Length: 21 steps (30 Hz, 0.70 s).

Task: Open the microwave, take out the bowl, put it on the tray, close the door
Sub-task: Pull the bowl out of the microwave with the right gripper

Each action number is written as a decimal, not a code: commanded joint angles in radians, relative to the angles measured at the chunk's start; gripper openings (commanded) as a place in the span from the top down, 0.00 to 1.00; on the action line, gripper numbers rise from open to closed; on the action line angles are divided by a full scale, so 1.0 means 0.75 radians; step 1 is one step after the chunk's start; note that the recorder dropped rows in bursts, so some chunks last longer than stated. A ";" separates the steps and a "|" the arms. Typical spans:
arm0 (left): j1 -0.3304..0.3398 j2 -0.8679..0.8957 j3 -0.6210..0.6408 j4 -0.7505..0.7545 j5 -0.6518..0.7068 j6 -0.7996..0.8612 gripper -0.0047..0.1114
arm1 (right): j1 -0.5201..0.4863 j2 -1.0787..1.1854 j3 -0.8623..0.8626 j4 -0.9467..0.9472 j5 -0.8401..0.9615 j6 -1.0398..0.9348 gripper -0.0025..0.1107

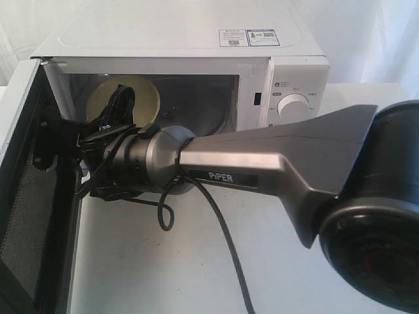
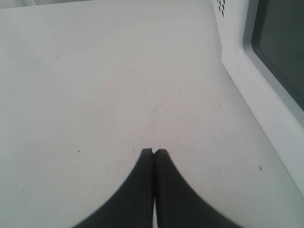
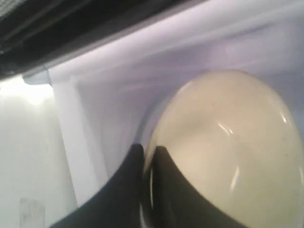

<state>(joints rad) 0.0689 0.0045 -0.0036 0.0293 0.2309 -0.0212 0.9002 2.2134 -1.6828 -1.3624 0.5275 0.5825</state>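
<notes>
Inside the white boxy microwave [image 1: 196, 39], its mesh-faced door [image 1: 26, 196] standing open, the right gripper [image 3: 148, 156] is clamped on the rim of the small glossy cream bowl [image 3: 228, 142], which is tipped on edge, so extraction should run back along that arm; the left gripper [image 2: 154, 152], closed and empty, is outside.

White table [image 1: 196, 275], matte and plain, fills the lower part of the exterior view and runs back to the right. In the left wrist view it shows small dark specks and a faint thin line. Its far edge shows there too, but what lies beyond is too blurred to tell. Behind is a white backdrop [image 1: 366, 39] with soft vertical folds at right, likely cloth. Light is bright and even, with soft shadows on the table.
</notes>
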 commanded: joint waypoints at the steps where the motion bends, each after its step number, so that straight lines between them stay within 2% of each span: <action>1: -0.002 -0.006 0.005 -0.009 0.003 0.000 0.96 | 0.022 -0.077 0.001 0.283 0.227 -0.055 0.98; 3: -0.002 -0.006 0.005 -0.009 0.003 0.000 0.96 | 0.022 -0.122 0.055 0.402 0.235 -0.154 0.98; 6: -0.002 -0.006 0.005 -0.009 0.003 0.000 0.96 | 0.025 -0.211 0.190 0.453 0.235 -0.142 0.98; 13: -0.002 -0.006 0.005 -0.009 0.003 0.000 0.96 | 0.025 -0.530 0.601 0.780 0.209 -0.137 0.98; 17: -0.002 -0.006 0.005 -0.009 0.003 0.000 0.96 | 0.022 -0.769 0.908 0.793 0.193 -0.043 0.98; 19: -0.002 -0.006 0.005 -0.009 0.003 0.000 0.96 | 0.022 -0.852 1.026 0.747 0.251 0.050 0.98; 21: -0.002 -0.006 0.005 -0.009 0.003 0.000 0.96 | 0.022 -0.947 1.151 0.602 0.394 0.250 0.98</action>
<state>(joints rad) 0.0689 0.0045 -0.0036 0.0293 0.2309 -0.0212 0.9180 1.5660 -0.8948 -0.8152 0.7328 0.6486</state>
